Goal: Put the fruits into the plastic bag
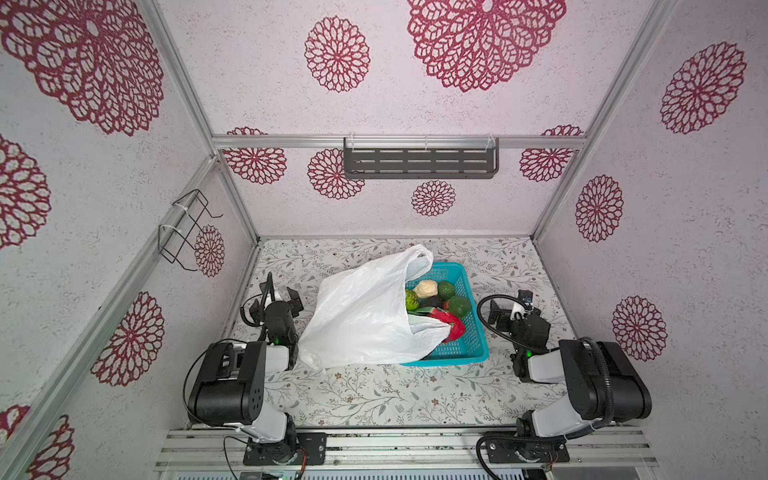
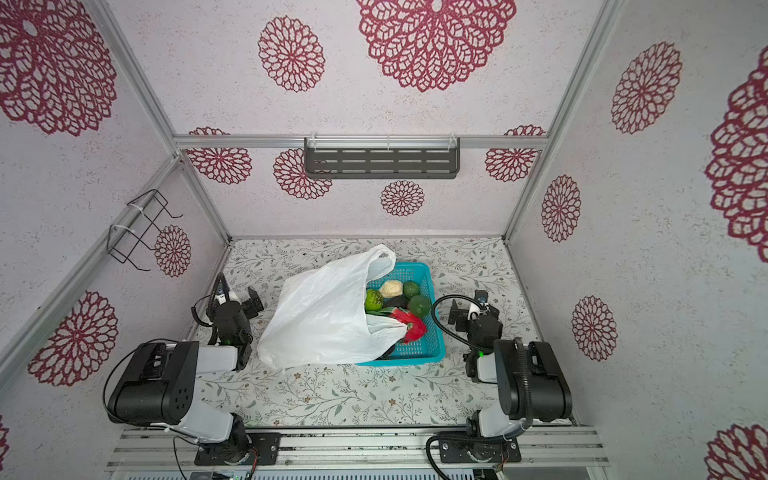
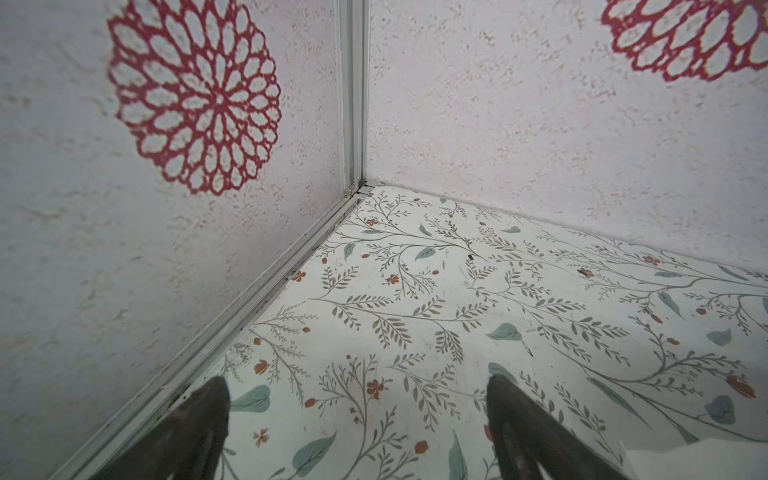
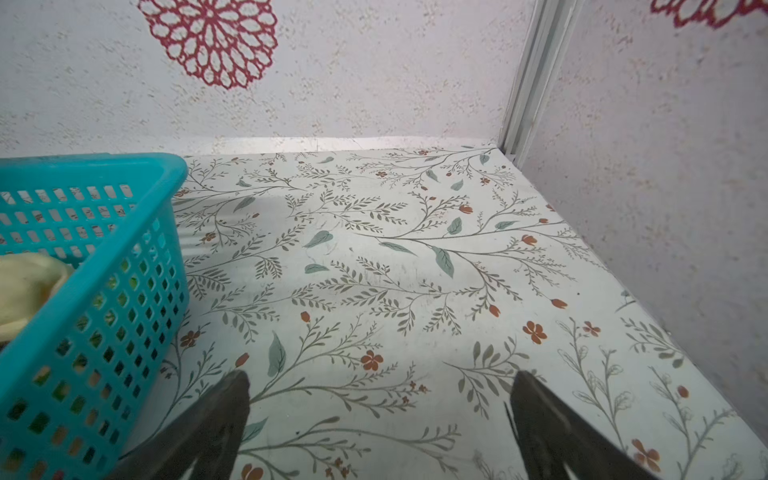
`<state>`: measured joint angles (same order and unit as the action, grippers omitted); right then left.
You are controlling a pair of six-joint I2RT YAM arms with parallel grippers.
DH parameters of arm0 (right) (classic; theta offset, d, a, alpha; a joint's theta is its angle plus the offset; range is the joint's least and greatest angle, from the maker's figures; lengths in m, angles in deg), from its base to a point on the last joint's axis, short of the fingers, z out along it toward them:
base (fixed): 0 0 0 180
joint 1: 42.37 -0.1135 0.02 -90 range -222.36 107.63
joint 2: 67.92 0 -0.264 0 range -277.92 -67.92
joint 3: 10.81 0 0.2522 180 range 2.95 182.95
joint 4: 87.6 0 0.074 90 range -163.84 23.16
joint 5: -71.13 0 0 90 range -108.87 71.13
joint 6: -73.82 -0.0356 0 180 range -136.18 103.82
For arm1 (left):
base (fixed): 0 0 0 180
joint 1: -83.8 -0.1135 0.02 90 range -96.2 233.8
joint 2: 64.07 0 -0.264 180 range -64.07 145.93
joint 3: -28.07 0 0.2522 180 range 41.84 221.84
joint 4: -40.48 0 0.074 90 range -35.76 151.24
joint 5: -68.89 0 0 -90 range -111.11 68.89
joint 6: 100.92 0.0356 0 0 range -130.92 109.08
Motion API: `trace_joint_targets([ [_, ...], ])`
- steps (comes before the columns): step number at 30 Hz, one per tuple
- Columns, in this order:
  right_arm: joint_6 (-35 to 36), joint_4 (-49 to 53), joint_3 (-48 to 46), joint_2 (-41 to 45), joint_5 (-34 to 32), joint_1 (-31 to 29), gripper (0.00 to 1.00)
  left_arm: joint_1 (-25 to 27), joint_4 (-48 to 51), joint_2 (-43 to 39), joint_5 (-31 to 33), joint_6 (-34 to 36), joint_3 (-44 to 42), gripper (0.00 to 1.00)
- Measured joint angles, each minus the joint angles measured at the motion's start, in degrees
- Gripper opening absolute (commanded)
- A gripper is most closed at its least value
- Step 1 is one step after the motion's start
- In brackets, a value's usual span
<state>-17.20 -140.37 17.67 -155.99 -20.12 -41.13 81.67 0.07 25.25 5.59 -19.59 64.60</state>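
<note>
The white plastic bag [image 1: 357, 320] [image 2: 316, 324] lies crumpled on the table, its handles and mouth draped over the left part of a teal basket [image 1: 478, 336]. The fruits sit in the basket: a cream lumpy one [image 1: 427, 289] [image 4: 25, 286], two dark green ones [image 1: 446, 289] [image 1: 459, 306], a bumpy light green one [image 1: 412, 300], a near-black one [image 1: 433, 302] and a red-and-green piece [image 1: 453, 326]. My left gripper [image 1: 277, 294] [image 3: 358, 382] is open left of the bag, over bare table. Right of the basket, my right gripper [image 1: 510, 304] [image 4: 381, 376] is open and empty.
A dark slotted shelf [image 1: 419, 163] hangs on the back wall and a wire rack [image 1: 187, 232] on the left wall. Walls close in the table on three sides. Both arm bases stand on the metal rail [image 1: 399, 451] at the front.
</note>
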Motion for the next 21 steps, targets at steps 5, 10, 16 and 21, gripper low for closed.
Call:
trace_joint_targets([
  [5,0.00,0.02,0.00,0.00,0.00,0.00,0.99,0.00,-0.04,0.00,0.15,0.11,0.00,0.97],
  [10,0.00,0.00,0.00,0.00,0.00,0.00,0.99,0.00,-0.04,0.00,0.39,0.13,-0.02,0.98],
  [16,0.00,0.02,0.00,0.00,0.00,0.00,0.99,0.00,-0.04,0.00,0.76,0.13,-0.07,0.97],
  [21,0.00,0.02,0.00,0.00,-0.02,0.00,0.99,0.00,-0.09,0.00,0.85,0.13,-0.11,0.97],
])
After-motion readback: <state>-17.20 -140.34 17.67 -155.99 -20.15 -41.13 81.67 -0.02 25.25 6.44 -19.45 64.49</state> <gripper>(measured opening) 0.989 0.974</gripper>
